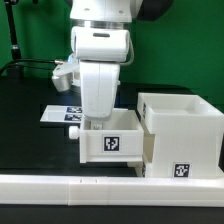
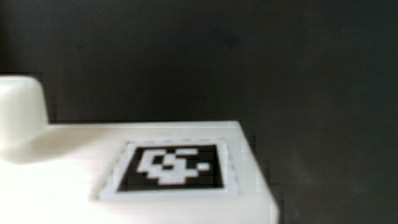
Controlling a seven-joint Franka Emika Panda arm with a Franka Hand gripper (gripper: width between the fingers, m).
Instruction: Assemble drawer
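A small white drawer tray [image 1: 112, 143] with a black-and-white tag on its face is held up over the middle of the table. It butts against the large white casing [image 1: 185, 125] on the exterior view's right, which carries a tag low on its front. My gripper [image 1: 100, 120] reaches down into or just behind the tray, and its fingertips are hidden by the tray wall. The wrist view shows a tagged white face [image 2: 175, 165] close up and a rounded white part [image 2: 18, 115] at the edge. I cannot tell whether the jaws are open or shut.
The marker board [image 1: 62, 113] lies flat behind the tray, on the exterior view's left. A long low white rail [image 1: 100, 188] runs along the table's front edge. The table top [image 2: 267, 60] is black.
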